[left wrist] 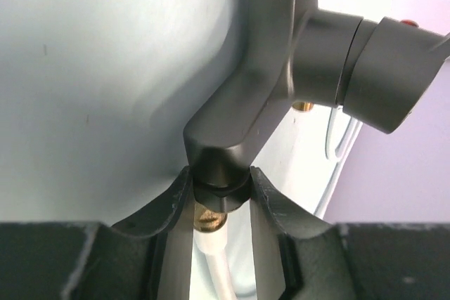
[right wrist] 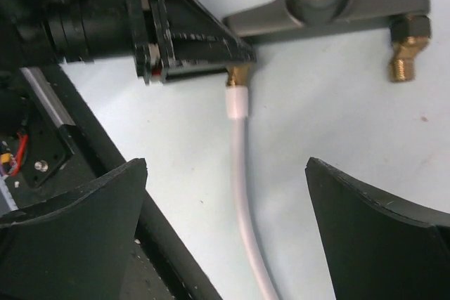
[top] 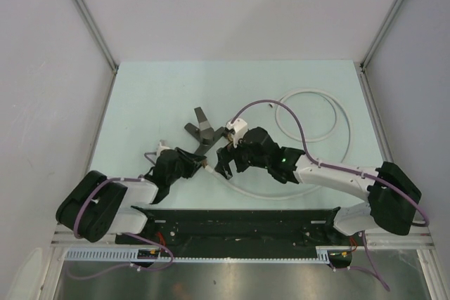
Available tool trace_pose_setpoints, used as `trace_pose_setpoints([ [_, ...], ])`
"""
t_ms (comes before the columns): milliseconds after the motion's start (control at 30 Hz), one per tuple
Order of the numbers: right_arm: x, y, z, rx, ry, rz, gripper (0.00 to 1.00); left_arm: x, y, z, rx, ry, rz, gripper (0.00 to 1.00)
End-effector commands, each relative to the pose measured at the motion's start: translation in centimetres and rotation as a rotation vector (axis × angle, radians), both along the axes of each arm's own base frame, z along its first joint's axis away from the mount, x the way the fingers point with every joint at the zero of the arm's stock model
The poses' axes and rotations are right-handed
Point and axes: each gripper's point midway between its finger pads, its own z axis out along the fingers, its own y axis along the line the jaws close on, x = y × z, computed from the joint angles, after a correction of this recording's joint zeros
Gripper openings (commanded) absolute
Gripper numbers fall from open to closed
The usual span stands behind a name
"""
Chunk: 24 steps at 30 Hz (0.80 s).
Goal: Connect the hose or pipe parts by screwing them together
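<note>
Clamping on the dark collar at one arm of the tap fitting (left wrist: 267, 89), the left gripper (left wrist: 219, 187) is pinching it between both fingers, just above a brass threaded end (right wrist: 239, 74) that is poking out below. Item two, the right gripper (right wrist: 226, 166), is hovering with its jaws spread wide and holding nothing, straddling the white hose (right wrist: 242, 173) from above without touching it. The hose's end sleeve (right wrist: 236, 100) is sitting against that brass end; whether the thread is biting fully, I cannot tell from where I am standing. From there the hose is running across the pale table (top: 155, 96) toward the right arm and looping into a wide coil at the far right. The fitting's second brass end (right wrist: 402, 57) is hanging free, well apart from the first. By the look of it, the fitting is stiff, compact metal and fairly weighty, so a hold on its collar or body is suiting it. The hose is looking light, limp and smooth, likely to twist if turned along its length. The better hold is probably the rigid sleeve right beside the joint.
</note>
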Motion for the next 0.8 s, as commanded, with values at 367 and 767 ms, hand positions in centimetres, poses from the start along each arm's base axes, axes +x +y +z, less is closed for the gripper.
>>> trace_pose_setpoints([
  [367, 0.5, -6.1, 3.8, -0.084, -0.109, -0.196, 1.0, 9.4, -0.6, 3.3, 0.071, -0.161, -0.157, 0.21],
  [767, -1.7, -7.4, 4.7, -0.018, -0.078, -0.2, 1.0, 8.2, -1.0, 4.3, 0.096, -0.203, -0.25, 0.88],
])
